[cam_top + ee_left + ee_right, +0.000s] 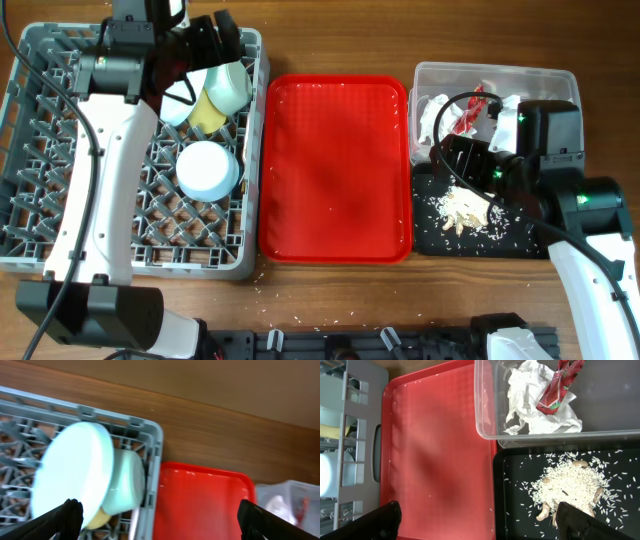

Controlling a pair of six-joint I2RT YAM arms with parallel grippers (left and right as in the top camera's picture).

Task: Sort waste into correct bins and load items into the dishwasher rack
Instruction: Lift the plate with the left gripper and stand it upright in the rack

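Observation:
The grey dishwasher rack (30,200) holds a pale blue plate (75,475) on edge, a bowl (127,485) beside it, a yellow cup (97,519) below them and an upturned bowl (208,170). My left gripper (160,522) is open and empty above the rack's far right corner (215,40). The clear tub (485,410) holds the white napkin (530,390) and red wrapper (560,385). The black tray (505,510) holds the beige food scraps (570,485). My right gripper (480,522) is open and empty over the black tray's left edge (462,162). Fork and chopstick are not visible.
The flat red serving tray (335,170) lies between the rack and the bins, with a few stray rice grains on it. Grains also lie on the wood table near the front edge (300,320). The tub stands directly behind the black tray.

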